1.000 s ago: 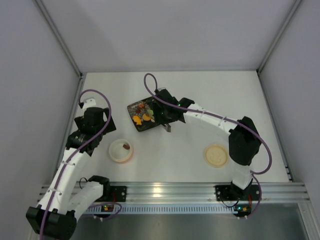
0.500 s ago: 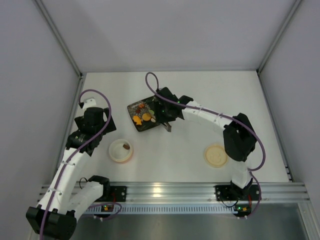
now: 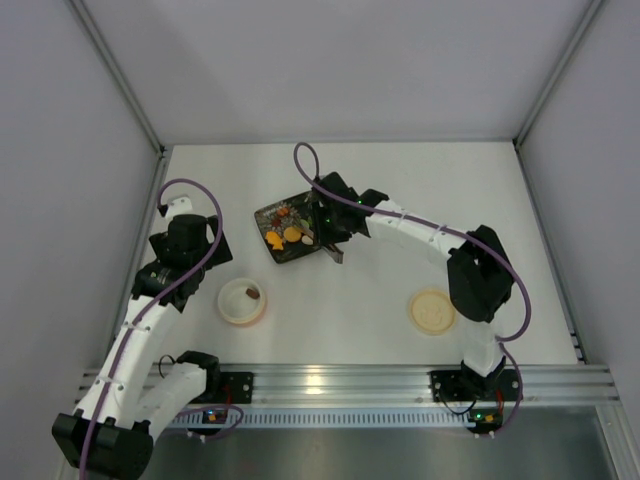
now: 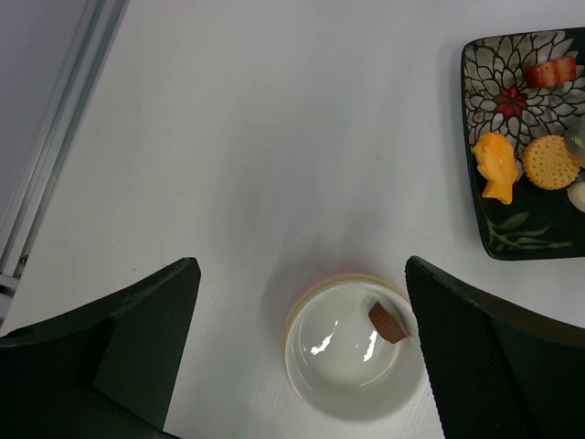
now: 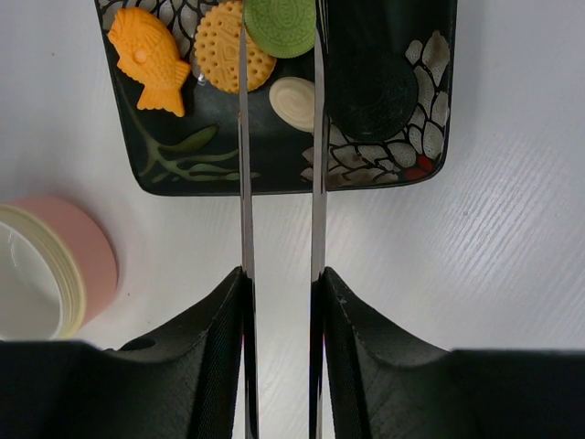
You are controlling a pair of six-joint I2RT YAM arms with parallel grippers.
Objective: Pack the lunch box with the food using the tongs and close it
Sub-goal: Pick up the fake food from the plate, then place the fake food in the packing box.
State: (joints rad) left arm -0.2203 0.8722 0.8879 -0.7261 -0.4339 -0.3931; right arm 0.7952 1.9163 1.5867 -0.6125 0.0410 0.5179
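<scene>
two arms of tongs (image 5: 317,183) flanking green food (image 5: 279,14), right claw (image 5: 281,279) gripping them

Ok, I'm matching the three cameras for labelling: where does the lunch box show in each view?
Top external: lunch box left of centre, below and left of the dark floral plate.
Left wrist: lunch box at bottom centre, seen from above.
Right wrist: lunch box cut off at the left edge, showing its pink wall and cream rim.
Shared landmark: the dark floral plate, in all three views.
</scene>
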